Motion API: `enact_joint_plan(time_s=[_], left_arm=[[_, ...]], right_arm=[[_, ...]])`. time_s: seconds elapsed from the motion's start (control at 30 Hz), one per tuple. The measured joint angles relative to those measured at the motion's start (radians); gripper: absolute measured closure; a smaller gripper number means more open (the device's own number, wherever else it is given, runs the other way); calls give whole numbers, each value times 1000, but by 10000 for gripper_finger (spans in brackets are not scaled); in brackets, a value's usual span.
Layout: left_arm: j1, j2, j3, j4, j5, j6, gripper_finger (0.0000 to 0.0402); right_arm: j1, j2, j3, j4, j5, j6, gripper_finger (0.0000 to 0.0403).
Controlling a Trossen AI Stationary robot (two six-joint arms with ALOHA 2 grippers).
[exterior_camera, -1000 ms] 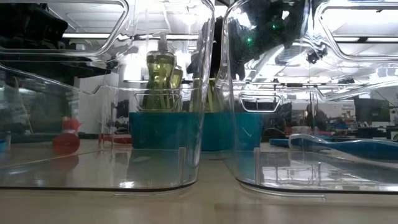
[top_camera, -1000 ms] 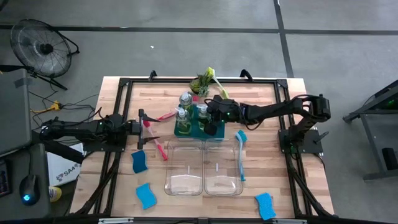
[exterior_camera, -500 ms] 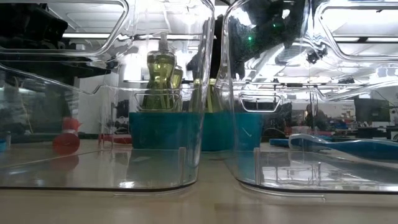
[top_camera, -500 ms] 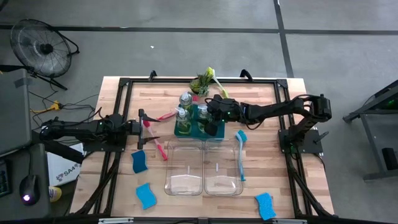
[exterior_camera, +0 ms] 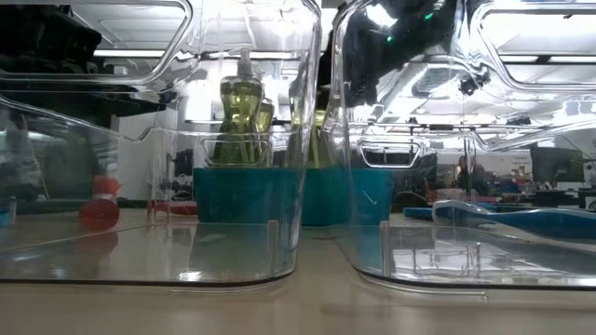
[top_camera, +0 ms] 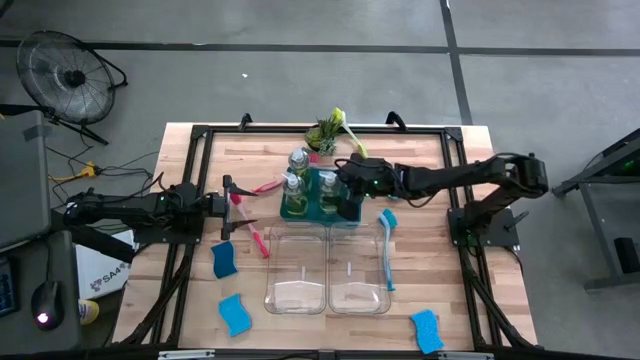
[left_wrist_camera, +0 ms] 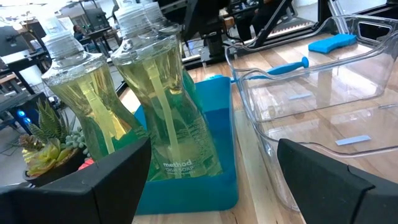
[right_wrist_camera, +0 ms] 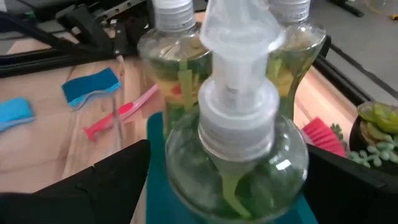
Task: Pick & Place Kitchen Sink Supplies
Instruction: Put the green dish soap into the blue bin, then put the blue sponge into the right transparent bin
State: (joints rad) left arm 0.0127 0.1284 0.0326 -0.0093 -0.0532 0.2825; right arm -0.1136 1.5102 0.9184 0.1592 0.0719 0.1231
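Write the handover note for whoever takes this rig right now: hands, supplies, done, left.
Right hand: open, at the teal tray, its fingers either side of a soap bottle standing there.
Left hand: open, empty, waiting at the table's left, facing the tray.
Supplies: three soap bottles stand in the tray. Pink brush and two blue sponges lie front left; blue brush lies by the right bin; third sponge front right; yellow-green brush by the potted plant.
Done: bottles in the tray.
Left: brushes and sponges; both clear bins hold nothing.
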Motion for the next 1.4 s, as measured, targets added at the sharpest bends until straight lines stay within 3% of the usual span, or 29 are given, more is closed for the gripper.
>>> enact_joint_plan(time_s=[0.47,0.77,0.97,1.13,1.4], left_arm=[[0,0,0,0,0,0,57],[0,0,0,0,0,0,57],[0,0,0,0,0,0,57],[0,0,0,0,0,0,57],[0,0,0,0,0,0,57]], right_arm=[[61,-241,-12,-430,54,115,33],[125,-492,-230,-484,62,355,34],[163,-607,-335,-503,162,461,34],[150,-671,-372,-545,264,583,34],[32,-673,-367,-664,282,715,34]])
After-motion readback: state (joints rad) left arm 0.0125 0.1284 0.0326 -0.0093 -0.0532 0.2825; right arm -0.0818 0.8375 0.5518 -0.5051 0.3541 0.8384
